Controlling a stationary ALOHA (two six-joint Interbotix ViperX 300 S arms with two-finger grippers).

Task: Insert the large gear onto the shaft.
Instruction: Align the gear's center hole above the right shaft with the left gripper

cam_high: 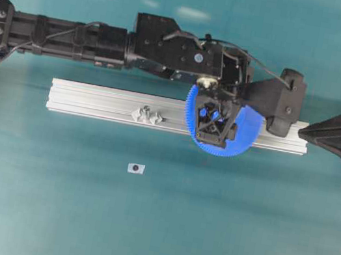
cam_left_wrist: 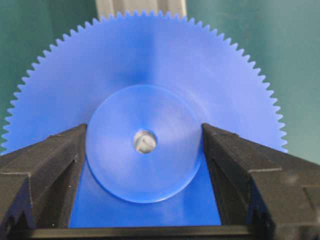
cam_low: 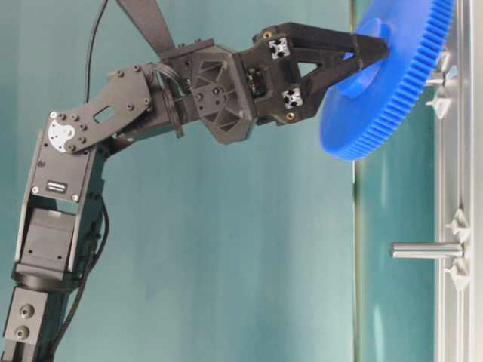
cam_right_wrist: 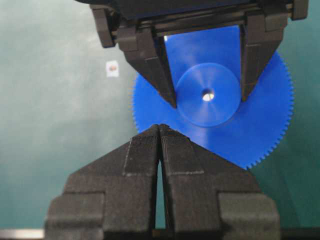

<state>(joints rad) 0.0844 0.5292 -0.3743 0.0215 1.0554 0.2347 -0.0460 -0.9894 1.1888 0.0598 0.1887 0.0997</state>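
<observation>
The left pincer (cam_left_wrist: pixel 145 165) grips the large gear (cam_left_wrist: pixel 150 65) by its raised hub, one finger on each side. Through the centre hole a pale tip shows, so the hole seems nearly in line with the shaft (cam_low: pixel 436 78) on the rail (cam_high: pixel 95 102). The right pincer (cam_right_wrist: pixel 161 145) is closed, apart.

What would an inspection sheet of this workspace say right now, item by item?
Surface: teal table, aluminium rail lying across it.
Job's things: large gear held by its hub above the rail; shaft bare.
Clutter: small white tag.
Grippers: left gripper clamps the hub; right gripper shut, empty, parked at the rail's end.
Cables: black cable along the left arm.
Surroundings: nothing seen.
</observation>
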